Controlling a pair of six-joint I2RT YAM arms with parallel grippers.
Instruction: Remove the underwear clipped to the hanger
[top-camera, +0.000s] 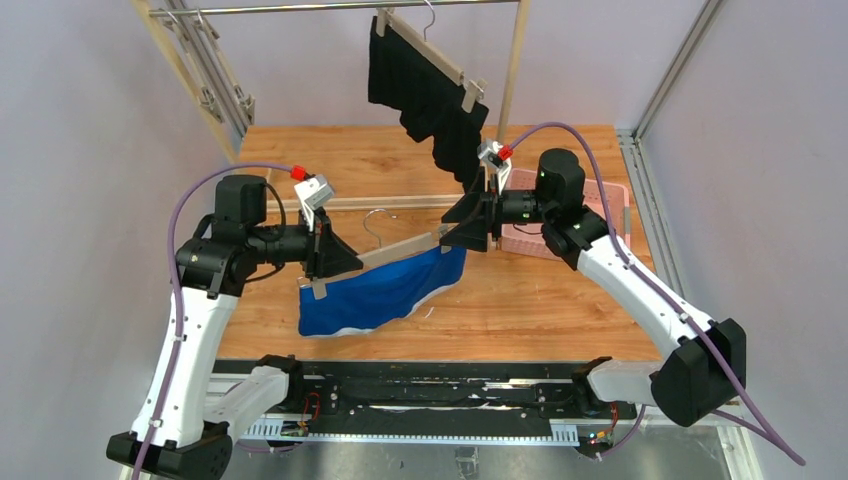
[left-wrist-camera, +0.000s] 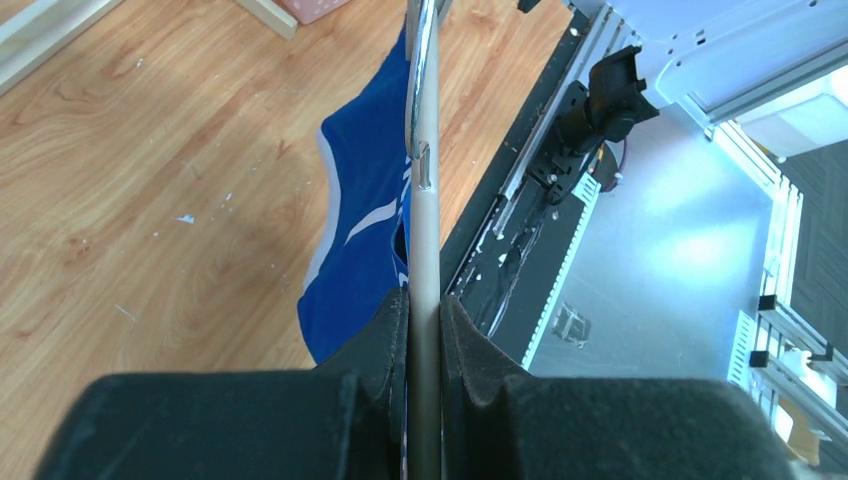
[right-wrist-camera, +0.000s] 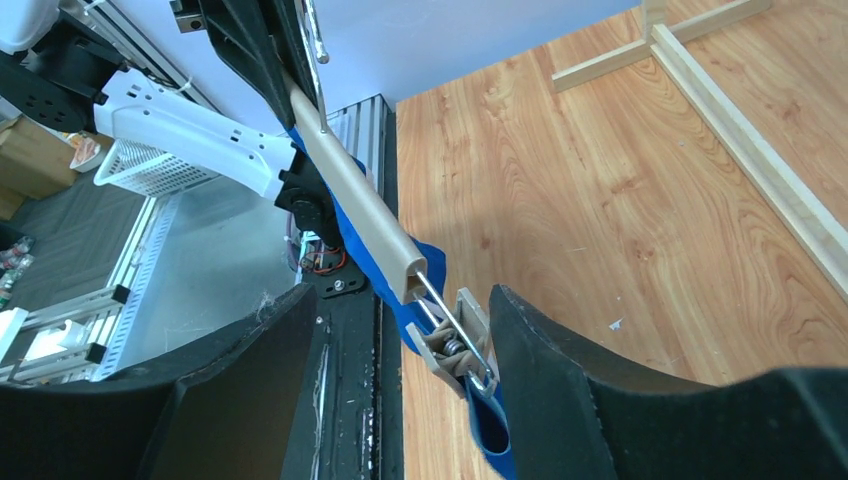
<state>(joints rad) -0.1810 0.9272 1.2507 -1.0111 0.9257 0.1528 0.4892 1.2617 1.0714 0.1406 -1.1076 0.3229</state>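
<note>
A beige clip hanger (top-camera: 400, 250) is held level above the table between both arms. The blue underwear (top-camera: 380, 292) with white trim hangs from it by both clips. My left gripper (top-camera: 325, 258) is shut on the hanger's left end; in the left wrist view the bar (left-wrist-camera: 425, 230) runs between the closed pads (left-wrist-camera: 395, 330), blue cloth (left-wrist-camera: 360, 240) below. My right gripper (top-camera: 462, 232) is open around the right end clip (right-wrist-camera: 460, 345), which still pinches the blue cloth (right-wrist-camera: 490, 425) and sits close to the right finger. The black underwear (top-camera: 420, 90) hangs clipped on a second hanger (top-camera: 430, 50) from the rail. The cream-beige pair is out of view.
A wooden rack with a metal rail (top-camera: 330, 8) stands at the back of the wooden table (top-camera: 560, 310); its base beams (right-wrist-camera: 700, 60) lie on the top. A pink basket (top-camera: 530, 240) sits behind the right arm. A white basket (right-wrist-camera: 150, 165) is off the table.
</note>
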